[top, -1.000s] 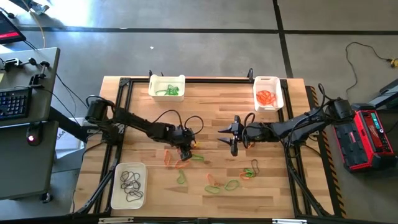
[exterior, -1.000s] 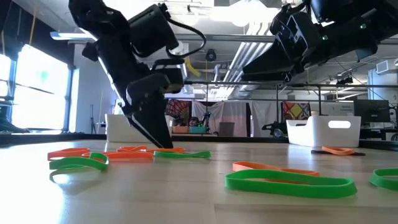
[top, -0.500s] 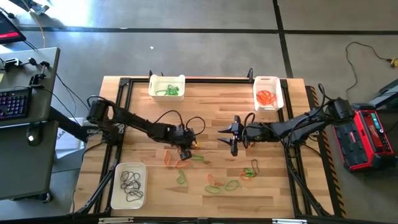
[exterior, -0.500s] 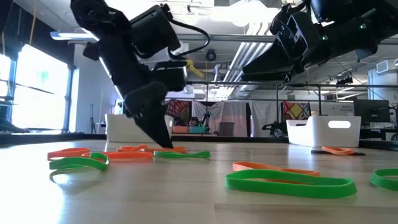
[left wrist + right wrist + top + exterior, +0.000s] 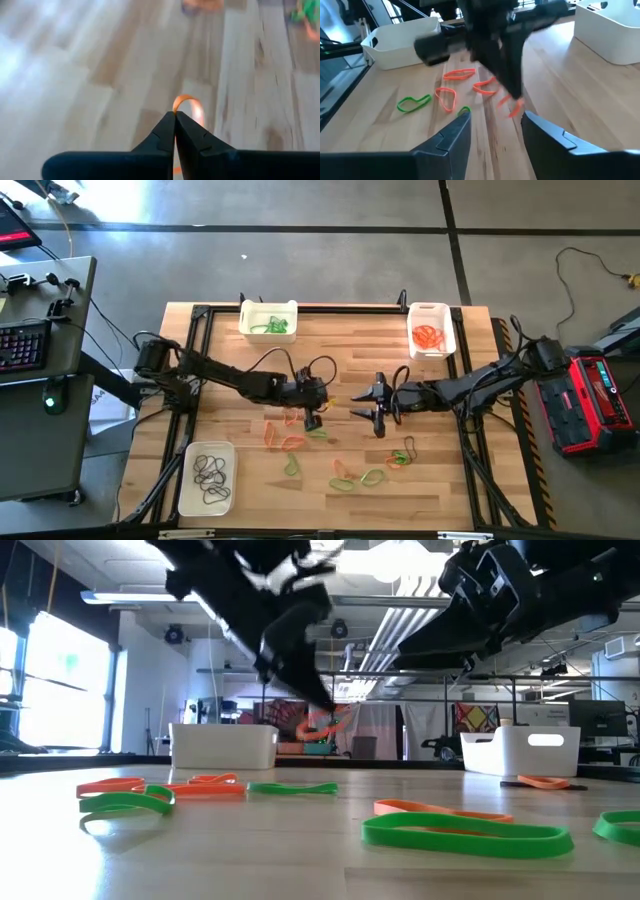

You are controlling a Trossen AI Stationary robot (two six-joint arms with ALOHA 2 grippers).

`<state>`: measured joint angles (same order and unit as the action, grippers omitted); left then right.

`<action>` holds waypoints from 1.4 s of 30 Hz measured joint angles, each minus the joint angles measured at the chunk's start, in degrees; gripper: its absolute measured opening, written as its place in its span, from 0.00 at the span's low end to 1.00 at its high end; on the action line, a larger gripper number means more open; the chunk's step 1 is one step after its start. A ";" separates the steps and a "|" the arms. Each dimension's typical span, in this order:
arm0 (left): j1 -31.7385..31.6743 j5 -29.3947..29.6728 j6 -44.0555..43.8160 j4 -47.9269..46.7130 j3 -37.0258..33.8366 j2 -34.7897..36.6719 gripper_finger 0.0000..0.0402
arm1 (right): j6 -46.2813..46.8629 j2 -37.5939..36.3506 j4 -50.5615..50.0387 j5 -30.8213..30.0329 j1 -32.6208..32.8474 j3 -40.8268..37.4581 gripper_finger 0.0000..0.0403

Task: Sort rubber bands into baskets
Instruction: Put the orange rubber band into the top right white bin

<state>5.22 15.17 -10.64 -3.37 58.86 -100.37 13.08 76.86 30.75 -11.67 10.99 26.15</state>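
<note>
High view: three white baskets sit on the wooden table [image 5: 470, 480]. The far-left basket [image 5: 268, 319] holds green rubber bands, the far-right basket [image 5: 431, 329] holds orange rubber bands [image 5: 428, 336], and the near-left basket [image 5: 207, 477] holds dark rubber bands [image 5: 210, 473]. Loose green and orange bands [image 5: 345, 476] lie scattered on the bare wood near the table's middle and front. No writing can be read on the baskets. The left arm reaches in from the table's left edge, low and stretched toward the centre, its left claw [image 5: 313, 418] over the loose bands. The right arm reaches in from the right edge, its right claw [image 5: 380, 420] near the table's middle, close to the left one but apart from it.

Low view: the left claw [image 5: 325, 710] hangs raised above the table, tilted, pinching a small orange band [image 5: 322, 724] that dangles clear of the wood. Green and orange bands lie flat in the foreground, and two white baskets stand behind.

Left wrist view: the left claw [image 5: 175, 120] is closed tight, its tips meeting on the thin orange band [image 5: 187, 103], which loops out beyond them above the wood.

Right wrist view: the right claw [image 5: 496, 122] stands wide and grips nothing. Beyond it the left arm holds the orange band [image 5: 512, 107] above the table, with more bands and a basket [image 5: 402, 45] farther off.
</note>
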 joint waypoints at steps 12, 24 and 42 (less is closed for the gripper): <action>0.04 3.53 1.78 10.48 0.73 4.84 0.00 | 2.08 0.04 6.22 -9.39 1.08 0.00 0.44; 0.19 1.63 3.33 17.65 0.73 4.78 0.00 | 2.97 0.04 11.28 -8.69 1.06 0.02 0.34; 0.47 0.03 3.40 19.89 0.72 4.78 0.13 | 4.87 -3.55 6.14 -13.17 -1.24 0.02 0.00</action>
<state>5.69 15.20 -7.24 16.52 59.58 -95.59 17.96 73.31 36.89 -24.84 9.75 26.17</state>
